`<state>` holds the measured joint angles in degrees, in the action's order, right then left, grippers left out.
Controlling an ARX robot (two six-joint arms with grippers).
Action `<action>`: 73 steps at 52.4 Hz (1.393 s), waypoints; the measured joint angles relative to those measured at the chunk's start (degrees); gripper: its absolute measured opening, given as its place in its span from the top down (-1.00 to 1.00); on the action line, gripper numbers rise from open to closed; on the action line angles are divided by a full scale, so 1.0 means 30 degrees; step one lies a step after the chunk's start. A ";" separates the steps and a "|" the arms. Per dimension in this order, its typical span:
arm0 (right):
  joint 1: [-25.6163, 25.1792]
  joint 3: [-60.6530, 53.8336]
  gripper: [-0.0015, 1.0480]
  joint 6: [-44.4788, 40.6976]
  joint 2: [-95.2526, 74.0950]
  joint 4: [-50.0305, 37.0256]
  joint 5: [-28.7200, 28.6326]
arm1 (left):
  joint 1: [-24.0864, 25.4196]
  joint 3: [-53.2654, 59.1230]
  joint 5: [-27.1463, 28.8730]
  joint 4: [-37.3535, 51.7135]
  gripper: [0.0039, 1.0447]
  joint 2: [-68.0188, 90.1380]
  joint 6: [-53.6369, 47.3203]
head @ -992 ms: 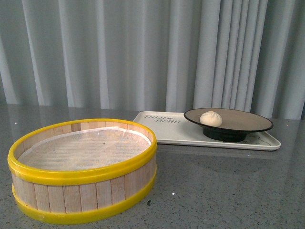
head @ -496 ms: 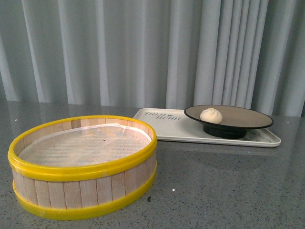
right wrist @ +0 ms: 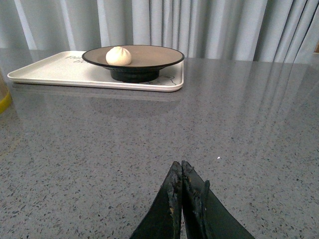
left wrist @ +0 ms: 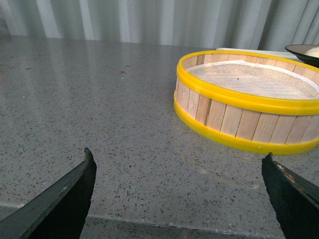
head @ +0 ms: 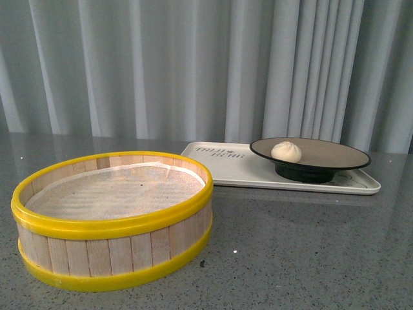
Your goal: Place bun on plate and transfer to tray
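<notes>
Tapered black fingers (right wrist: 182, 172), speckled countertop (right wrist: 99, 149)

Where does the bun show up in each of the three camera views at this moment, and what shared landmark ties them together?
Front view: the bun sits on the plate, right of centre, behind the steamer basket.
Left wrist view: only a pale sliver at the far right edge, on the plate's rim; too cropped to be sure.
Right wrist view: the bun is upper left, on the plate.
Shared landmark: the tray under the plate.

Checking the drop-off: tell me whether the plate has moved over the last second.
No. The plate keeps its place on the tray; the whole view shifts together.
</notes>
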<state>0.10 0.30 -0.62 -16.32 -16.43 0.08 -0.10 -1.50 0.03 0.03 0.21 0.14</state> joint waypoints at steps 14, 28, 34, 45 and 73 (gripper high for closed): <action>0.0000 0.0000 0.97 0.0000 0.1763 0.1749 0.0000 | 0.0000 0.0000 0.0000 0.0000 -0.88 0.0000 0.0000; -0.0007 0.0007 0.97 0.0000 0.5348 0.5391 -0.0044 | 0.0000 0.0000 0.0000 0.0000 -0.88 0.0000 0.0000; 0.0000 0.0007 0.97 -0.0007 0.5355 0.5450 -0.0044 | 0.0000 0.0000 0.0000 0.0000 -0.88 0.0000 0.0000; 0.0000 0.0007 0.97 0.0000 0.5362 0.5450 -0.0044 | 0.0000 0.0000 -0.0007 0.0000 -0.88 -0.0007 0.0000; -0.0007 0.0007 -0.50 -0.0007 0.5355 0.5450 -0.0044 | 0.0000 0.0000 -0.0007 0.0000 -0.88 -0.0007 0.0000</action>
<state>0.08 0.32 -0.64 -0.25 -0.08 -0.05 -0.10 -1.50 0.01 0.03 0.19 0.14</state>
